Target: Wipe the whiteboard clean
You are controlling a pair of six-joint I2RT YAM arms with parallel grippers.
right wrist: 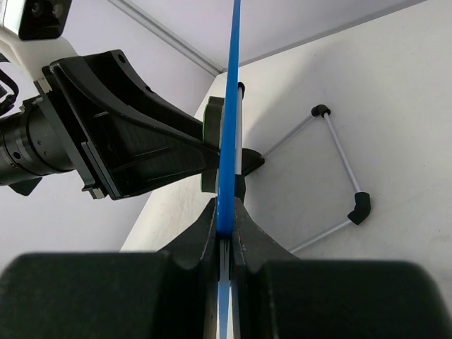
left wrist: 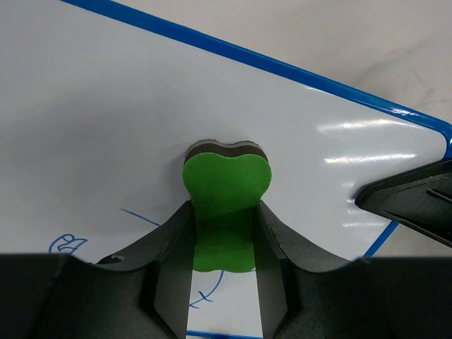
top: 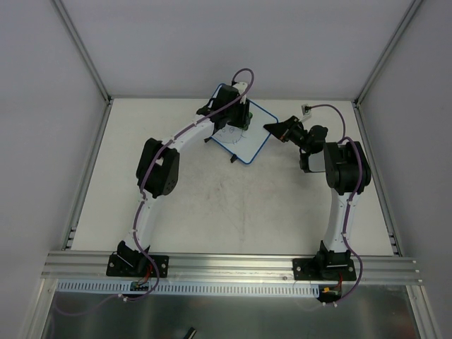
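Observation:
The whiteboard [top: 248, 141], white with a thin blue rim, stands at the back middle of the table. My left gripper [top: 244, 119] is shut on a green bone-shaped eraser [left wrist: 226, 185], whose dark pad presses flat against the whiteboard [left wrist: 106, 106]. Thin blue drawing lines [left wrist: 67, 245] remain below and left of the eraser. My right gripper [right wrist: 226, 217] is shut on the board's blue rim [right wrist: 230, 106], seen edge-on, at the board's right corner [top: 267, 131]. One right finger [left wrist: 417, 201] shows at the board's right edge in the left wrist view. The green eraser [right wrist: 210, 120] and the left gripper [right wrist: 134, 141] lie left of the rim.
Behind the board its wire stand [right wrist: 339, 162] with black feet rests on the table. A small white camera [top: 306, 109] with a cable sits on my right wrist. Aluminium posts [top: 85, 53] and grey walls frame the table; a rail [top: 233, 265] runs along the near edge.

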